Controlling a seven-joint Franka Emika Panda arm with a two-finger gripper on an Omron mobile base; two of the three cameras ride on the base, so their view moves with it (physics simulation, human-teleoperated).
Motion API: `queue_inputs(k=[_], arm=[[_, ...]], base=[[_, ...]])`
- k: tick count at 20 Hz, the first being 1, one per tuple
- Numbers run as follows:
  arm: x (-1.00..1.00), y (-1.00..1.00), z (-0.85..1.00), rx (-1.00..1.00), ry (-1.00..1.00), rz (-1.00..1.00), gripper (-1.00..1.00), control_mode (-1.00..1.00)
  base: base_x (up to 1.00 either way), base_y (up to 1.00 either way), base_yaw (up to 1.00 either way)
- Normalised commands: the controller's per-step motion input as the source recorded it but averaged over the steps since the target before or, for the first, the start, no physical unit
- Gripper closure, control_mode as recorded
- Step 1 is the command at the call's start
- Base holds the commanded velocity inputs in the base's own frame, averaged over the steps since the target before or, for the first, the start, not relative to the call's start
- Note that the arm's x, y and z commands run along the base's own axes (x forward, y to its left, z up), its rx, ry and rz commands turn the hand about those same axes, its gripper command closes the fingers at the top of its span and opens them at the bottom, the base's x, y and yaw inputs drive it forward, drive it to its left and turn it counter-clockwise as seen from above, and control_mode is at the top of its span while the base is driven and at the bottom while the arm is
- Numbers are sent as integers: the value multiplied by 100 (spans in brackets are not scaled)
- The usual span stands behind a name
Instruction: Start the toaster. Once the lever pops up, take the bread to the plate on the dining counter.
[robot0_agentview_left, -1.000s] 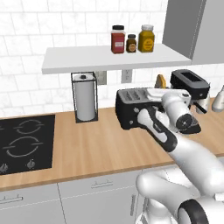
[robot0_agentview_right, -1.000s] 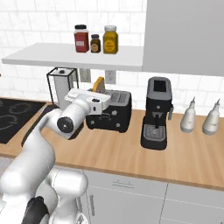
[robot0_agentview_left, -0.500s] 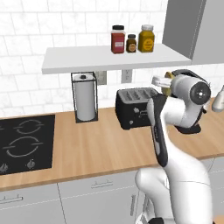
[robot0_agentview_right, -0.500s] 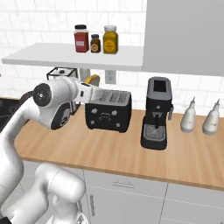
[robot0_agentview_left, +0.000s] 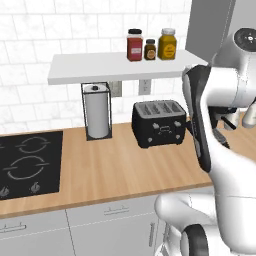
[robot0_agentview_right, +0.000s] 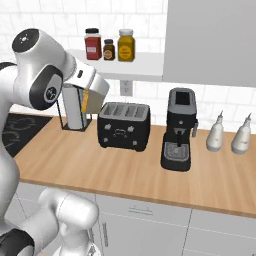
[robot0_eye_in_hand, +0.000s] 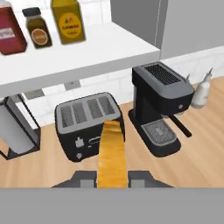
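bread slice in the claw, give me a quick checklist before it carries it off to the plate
1. Bread slice held between the claw tips, edge-on in the hand view: ok.
2. Slice lifted clear of the toaster: ok.
3. Toaster slots empty, nothing left inside: ok.
4. Coffee machine stands apart from the raised arm: ok.
5. Plate and dining counter located: cannot tell.
6. Slice toasted: cannot tell, just its golden crust edge shows.

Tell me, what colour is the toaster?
Black, with grey slots on top. The toaster shows best in the hand view.
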Motion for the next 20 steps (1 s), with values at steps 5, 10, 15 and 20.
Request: queue_inputs(k=[5,10,15,20], arm=[[-55,25,-39,-3,5,1,100,-100],[-27,14,-64,-1,0,10,100,-100],[-2,4,-63,0,0,15,100,-100],[0,3,-10,0,0,3,100,100]], base=[[0,0,0],[0,0,0],[0,0,0],[-23,17,4]])
